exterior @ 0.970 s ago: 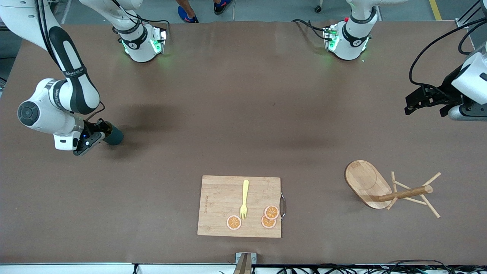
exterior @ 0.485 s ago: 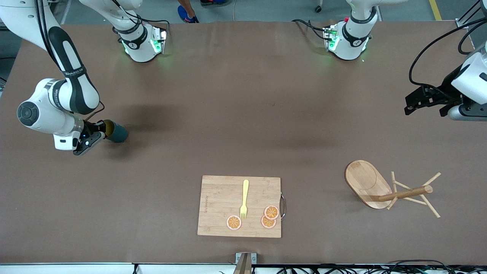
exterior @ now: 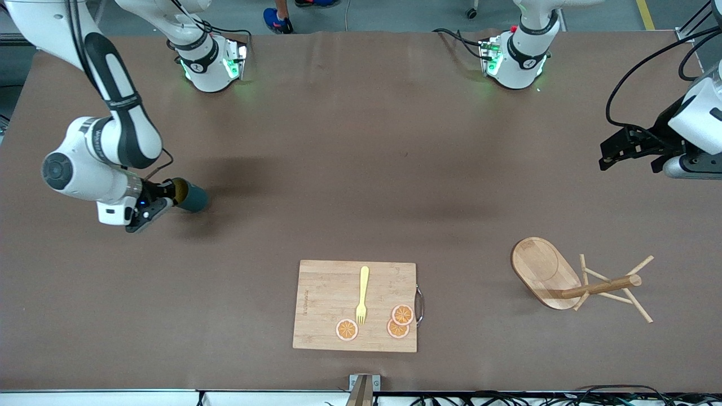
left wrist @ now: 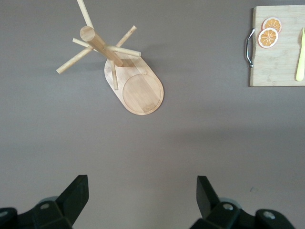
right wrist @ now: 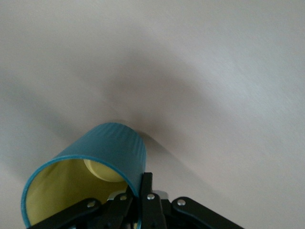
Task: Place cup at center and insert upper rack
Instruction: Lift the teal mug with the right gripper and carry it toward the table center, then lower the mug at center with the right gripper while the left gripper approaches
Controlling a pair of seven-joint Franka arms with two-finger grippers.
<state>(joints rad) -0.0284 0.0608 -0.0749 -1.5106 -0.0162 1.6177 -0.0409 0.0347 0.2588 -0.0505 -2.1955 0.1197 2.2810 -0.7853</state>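
Note:
The cup point(exterior: 193, 199), dark teal with a yellow inside point(right wrist: 71, 183), hangs tipped on its side over the table at the right arm's end. My right gripper point(exterior: 172, 197) is shut on its rim, one finger inside and one outside point(right wrist: 146, 183). The upper rack point(exterior: 550, 274), a light wooden mug tree, stands upright on the table at the left arm's end, with its post pointing up. My left gripper point(exterior: 612, 153) hovers open and empty above the table there. In the left wrist view the rack point(left wrist: 140, 88) lies well ahead of that gripper point(left wrist: 143, 195).
A wooden cutting board point(exterior: 327, 304) lies near the front camera's edge at mid-table. It carries a yellow fork point(exterior: 362, 294) and three orange slices point(exterior: 398, 321), and has a metal handle point(exterior: 419, 305). Both robot bases point(exterior: 211, 62) stand at the table's rear edge.
My right gripper closed on the cup's rim, then carried it a short way toward the table's middle. The left arm and the rack have not moved.

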